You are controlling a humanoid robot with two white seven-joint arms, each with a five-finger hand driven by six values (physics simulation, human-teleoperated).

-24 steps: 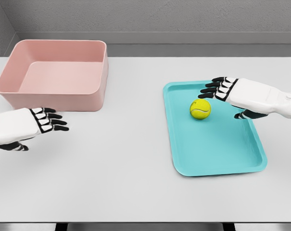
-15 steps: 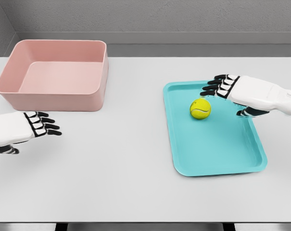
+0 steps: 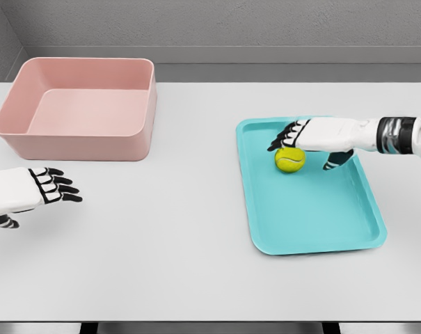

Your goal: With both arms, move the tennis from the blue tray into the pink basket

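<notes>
Tennis ball (image 3: 290,160): light, fuzzy, rolls easily; close your right hand (image 3: 309,135) around its middle, fingers (image 3: 281,138) now spread above it.

Both the left hand (image 3: 30,192) and the right hand (image 3: 313,135) have smooth white shells over the palm and back, white finger segments broken by black joints and black fingertips, and the right forearm carries a dark grey ribbed band near the wrist.
</notes>
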